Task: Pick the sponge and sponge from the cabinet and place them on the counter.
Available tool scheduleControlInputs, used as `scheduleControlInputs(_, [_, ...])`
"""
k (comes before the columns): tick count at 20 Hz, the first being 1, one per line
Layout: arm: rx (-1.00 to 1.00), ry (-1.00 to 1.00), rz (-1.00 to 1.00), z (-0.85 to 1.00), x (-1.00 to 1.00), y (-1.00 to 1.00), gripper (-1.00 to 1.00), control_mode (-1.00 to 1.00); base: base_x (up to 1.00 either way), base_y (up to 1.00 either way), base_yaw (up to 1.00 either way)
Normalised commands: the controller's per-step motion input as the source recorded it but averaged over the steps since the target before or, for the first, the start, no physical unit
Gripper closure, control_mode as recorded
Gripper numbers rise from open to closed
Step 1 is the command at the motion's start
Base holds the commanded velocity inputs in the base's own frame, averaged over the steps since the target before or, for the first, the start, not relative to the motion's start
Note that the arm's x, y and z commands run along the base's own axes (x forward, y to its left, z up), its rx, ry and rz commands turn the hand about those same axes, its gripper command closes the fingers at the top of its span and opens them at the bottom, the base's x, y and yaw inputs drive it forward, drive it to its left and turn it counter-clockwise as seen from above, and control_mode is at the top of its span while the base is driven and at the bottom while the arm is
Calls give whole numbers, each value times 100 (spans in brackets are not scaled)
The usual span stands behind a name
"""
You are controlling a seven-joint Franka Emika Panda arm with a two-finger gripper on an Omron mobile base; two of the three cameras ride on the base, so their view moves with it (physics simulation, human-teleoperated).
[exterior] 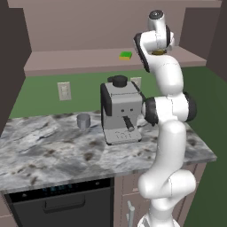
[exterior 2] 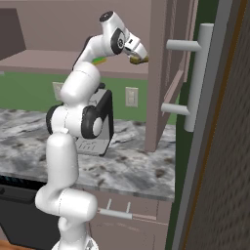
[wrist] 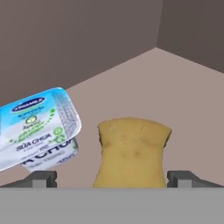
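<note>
The tan-yellow sponge (wrist: pixel 133 151) lies on the shelf of the open cabinet (exterior: pixel 75 60). My gripper (wrist: pixel 113 179) is open, and its two fingertips (wrist: pixel 41 178) stand on either side of this sponge without touching it. From the base views the gripper (exterior: pixel 158 48) (exterior 2: pixel 138 54) hangs just over the tan sponge (exterior 2: pixel 138 59) at the right end of the shelf. The green sponge (exterior: pixel 125 55) with its yellow layer lies further left on the same shelf. Below it stretches the marble counter (exterior: pixel 48 150).
A small white cup with blue print (wrist: pixel 39 129) stands right beside the tan sponge. A coffee machine (exterior: pixel 119 111) and a grey cup (exterior: pixel 83 120) stand on the counter. The open cabinet door with its grey bar handle (exterior 2: pixel 197 73) juts out at the right.
</note>
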Motion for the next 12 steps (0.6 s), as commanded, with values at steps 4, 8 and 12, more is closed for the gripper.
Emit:
scheduleControlInputs(4, [0,1,0,-3,2,-4,-100,-100,0,0,0])
scheduleControlInputs(8, [0,2,0,-3,0,-6,-100,-100,0,0,0])
scheduleControlInputs(12, [0,3,0,-11,0,-2,-100,-100,0,0,0])
